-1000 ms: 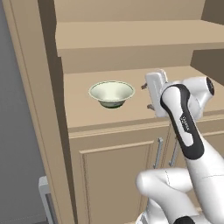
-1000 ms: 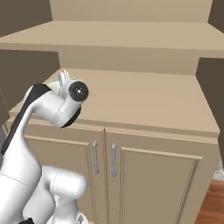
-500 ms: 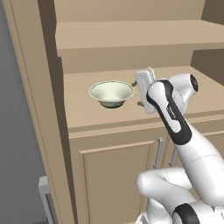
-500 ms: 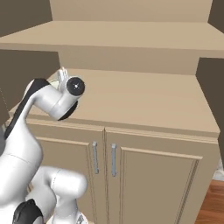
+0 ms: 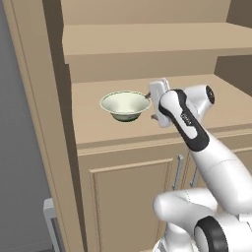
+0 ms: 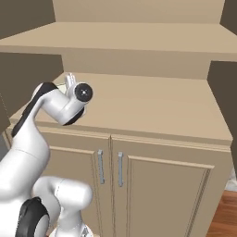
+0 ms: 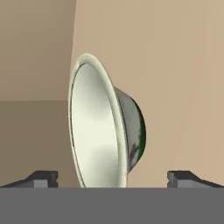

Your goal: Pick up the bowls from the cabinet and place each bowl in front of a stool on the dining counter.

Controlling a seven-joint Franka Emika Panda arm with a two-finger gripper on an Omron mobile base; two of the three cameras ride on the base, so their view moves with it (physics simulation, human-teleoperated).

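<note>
Hand view, glossy flared bowl (image 7: 103, 131), matte beige cabinet (image 7: 175, 65)

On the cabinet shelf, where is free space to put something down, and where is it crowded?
Free: the wide stretch of shelf to the right of the arm, up to the right wall. Crowded: the left end, where the bowl sits with the open gripper beside it.

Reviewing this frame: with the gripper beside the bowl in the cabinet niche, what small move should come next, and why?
Probably a short advance toward the bowl so its rim passes between the fingers. The gripper is open, its fingertips standing on either side of the near rim in the hand view, and nothing is clamped. From the left base view the bowl sits upright on the cabinet shelf just left of the hand.
</note>
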